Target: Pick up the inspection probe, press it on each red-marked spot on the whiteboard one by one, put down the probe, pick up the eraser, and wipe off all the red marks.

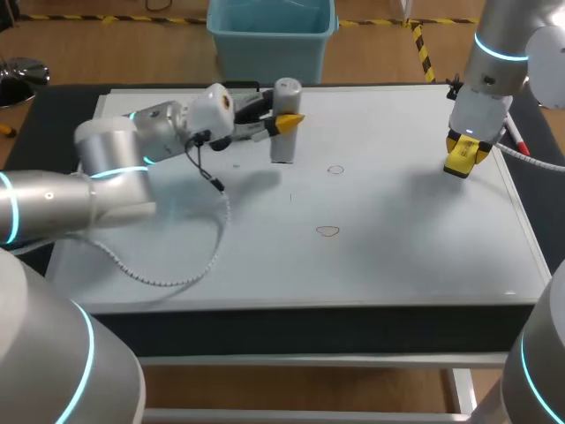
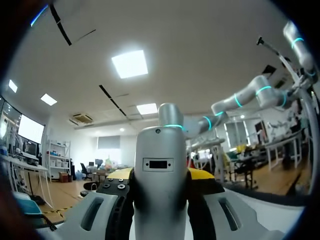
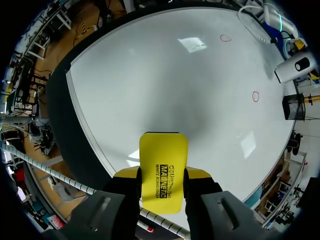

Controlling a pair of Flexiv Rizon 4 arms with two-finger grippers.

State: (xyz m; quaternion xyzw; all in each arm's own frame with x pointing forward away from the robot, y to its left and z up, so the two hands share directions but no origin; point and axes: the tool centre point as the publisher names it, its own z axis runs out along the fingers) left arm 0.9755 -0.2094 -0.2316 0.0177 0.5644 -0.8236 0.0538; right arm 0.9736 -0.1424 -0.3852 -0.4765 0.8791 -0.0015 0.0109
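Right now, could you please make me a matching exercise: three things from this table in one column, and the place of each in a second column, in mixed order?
Things:
1. silver cylindrical probe
2. yellow rectangular eraser
3. two small red drawn rings

Places:
A. held in the right hand
B. on the whiteboard, between the two hands
C. held upright in the left hand

Pairs: 1-C, 2-A, 3-B.

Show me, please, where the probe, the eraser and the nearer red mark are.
inspection probe [image 1: 283, 147]: head view, lower grey body.
eraser [image 3: 163, 167]: right wrist view, centre of yellow face.
nearer red mark [image 1: 327, 231]: head view, middle of the ring.
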